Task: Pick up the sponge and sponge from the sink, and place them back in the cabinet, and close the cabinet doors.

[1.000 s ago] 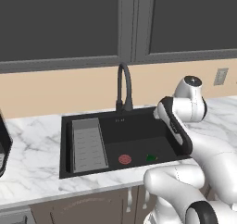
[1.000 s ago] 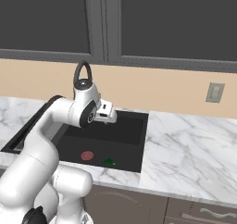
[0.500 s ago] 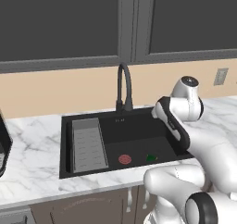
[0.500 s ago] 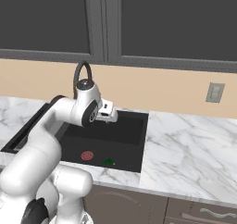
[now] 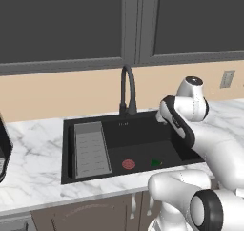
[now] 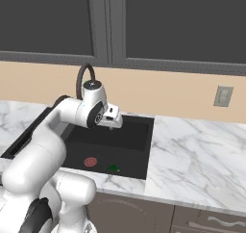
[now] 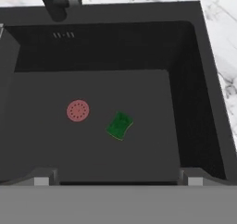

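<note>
Sponge [image 7: 120, 125] below open end effector [image 7: 118, 179] (untouched).

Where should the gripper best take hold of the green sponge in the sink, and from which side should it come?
Probably from straight above: the sponge lies flat on the sink floor, right of the red drain disc, with nothing touching it. Close the fingers across its two long edges, turned to match its skewed pose. The gripper is open above the basin.

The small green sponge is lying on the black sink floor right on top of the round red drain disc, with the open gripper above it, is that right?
Not quite. The small green sponge lies on the floor of the black sink beside the round red drain disc, clearly apart from it, not on top. The hand view shows the gap between them. The gripper is indeed open above the basin.
</note>
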{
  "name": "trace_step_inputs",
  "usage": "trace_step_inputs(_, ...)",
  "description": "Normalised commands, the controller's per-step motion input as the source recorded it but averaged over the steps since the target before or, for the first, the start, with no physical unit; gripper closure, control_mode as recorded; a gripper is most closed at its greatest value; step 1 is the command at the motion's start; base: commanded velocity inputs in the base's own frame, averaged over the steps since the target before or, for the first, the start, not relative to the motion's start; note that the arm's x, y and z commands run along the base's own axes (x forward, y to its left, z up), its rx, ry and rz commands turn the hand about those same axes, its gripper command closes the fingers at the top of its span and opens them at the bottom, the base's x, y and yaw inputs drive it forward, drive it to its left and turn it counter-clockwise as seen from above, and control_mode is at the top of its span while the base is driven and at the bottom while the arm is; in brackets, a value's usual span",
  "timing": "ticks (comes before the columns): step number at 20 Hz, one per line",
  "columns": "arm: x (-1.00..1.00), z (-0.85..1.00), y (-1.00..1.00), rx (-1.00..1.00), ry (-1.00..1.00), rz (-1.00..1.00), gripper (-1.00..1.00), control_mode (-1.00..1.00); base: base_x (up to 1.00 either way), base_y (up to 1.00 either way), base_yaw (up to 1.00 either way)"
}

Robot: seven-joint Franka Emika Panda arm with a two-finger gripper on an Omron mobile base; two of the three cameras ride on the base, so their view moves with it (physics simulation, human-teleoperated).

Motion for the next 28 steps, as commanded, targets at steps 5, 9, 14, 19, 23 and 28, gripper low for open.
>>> trace_step_inputs(5,0.06,0.00,0.00,0.02,0.09,0.00,-1.00,-1.00,0.00,0.00,0.00)
trace_step_inputs(9,0.15,0.00,0.00,0.00,0.03,0.00,-1.00,-1.00,0.00,0.00,0.00)
trace_step_inputs(14,0.20,-0.01,-0.06,0.00,0.00,0.00,-1.00,-1.00,0.00,0.00,0.00)
trace_step_inputs(19,0.19,-0.08,-0.08,0.00,0.00,0.00,-1.00,-1.00,0.00,0.00,0.00)
trace_step_inputs(23,0.09,-0.10,-0.01,0.00,0.00,0.00,-1.00,-1.00,0.00,0.00,0.00)
trace_step_inputs(28,0.08,-0.11,0.00,0.00,0.00,0.00,-1.00,-1.00,0.00,0.00,0.00)
